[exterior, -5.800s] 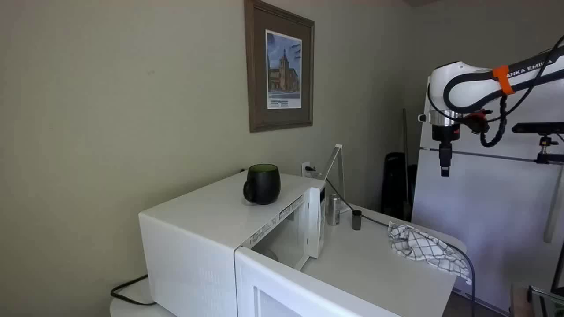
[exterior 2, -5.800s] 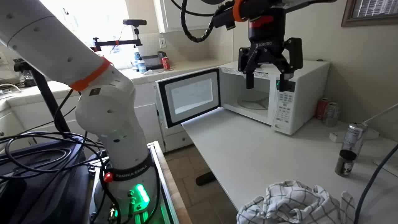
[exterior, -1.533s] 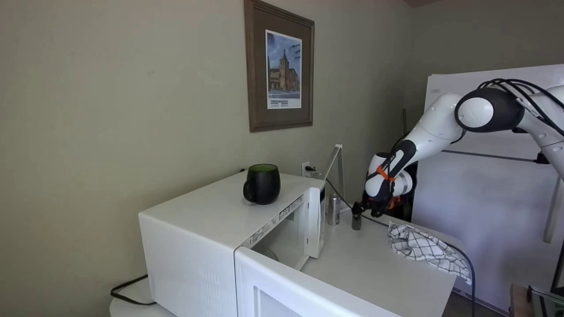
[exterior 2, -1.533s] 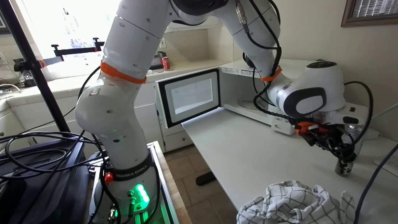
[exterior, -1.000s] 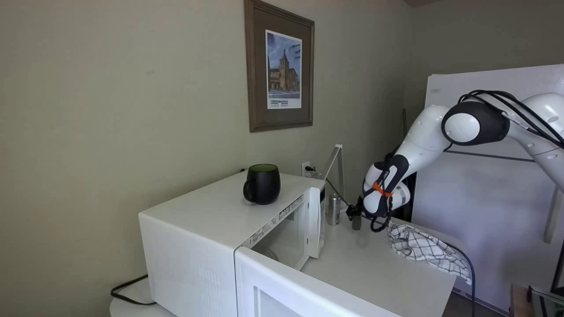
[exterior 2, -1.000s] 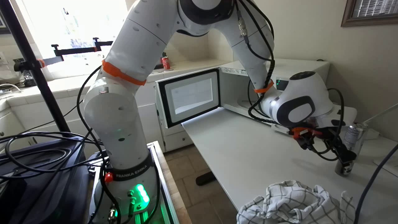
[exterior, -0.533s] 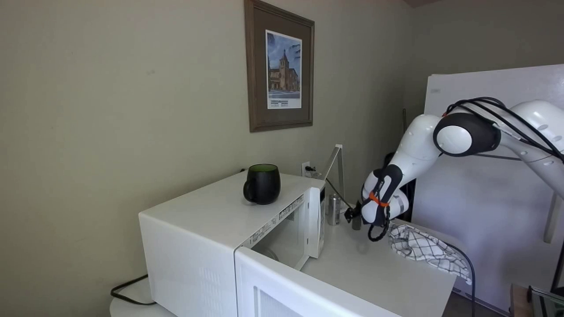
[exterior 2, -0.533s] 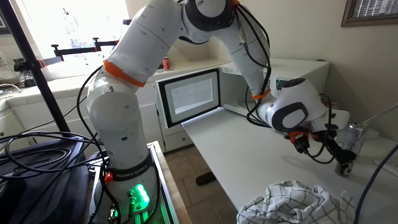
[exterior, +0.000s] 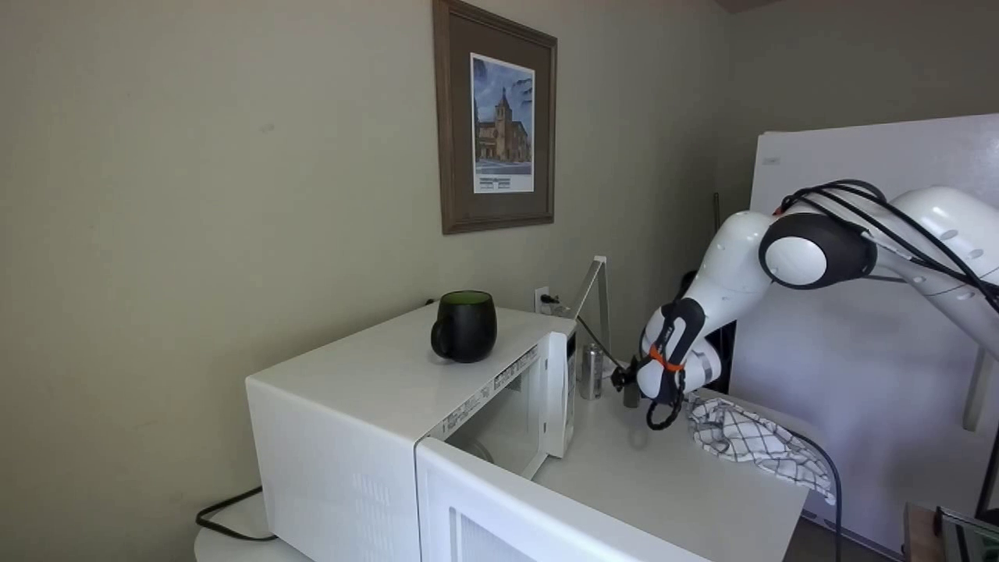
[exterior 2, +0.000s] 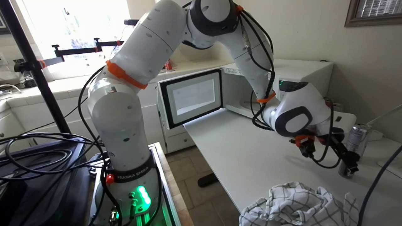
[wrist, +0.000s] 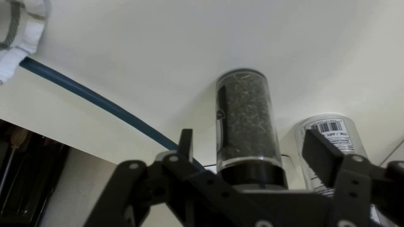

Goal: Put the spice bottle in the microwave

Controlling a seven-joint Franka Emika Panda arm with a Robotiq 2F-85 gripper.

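While the microwave [exterior: 332,460] stood open, the Robotiq gripper [wrist: 253,146] had its fingers [wrist: 323,159] apart. In the wrist view, the upright, herb-filled spice bottle [wrist: 247,115] showed between them.

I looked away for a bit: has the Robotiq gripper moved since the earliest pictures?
Yes: in an exterior view, the Robotiq gripper has moved down and to the picture's right, judged against the microwave.
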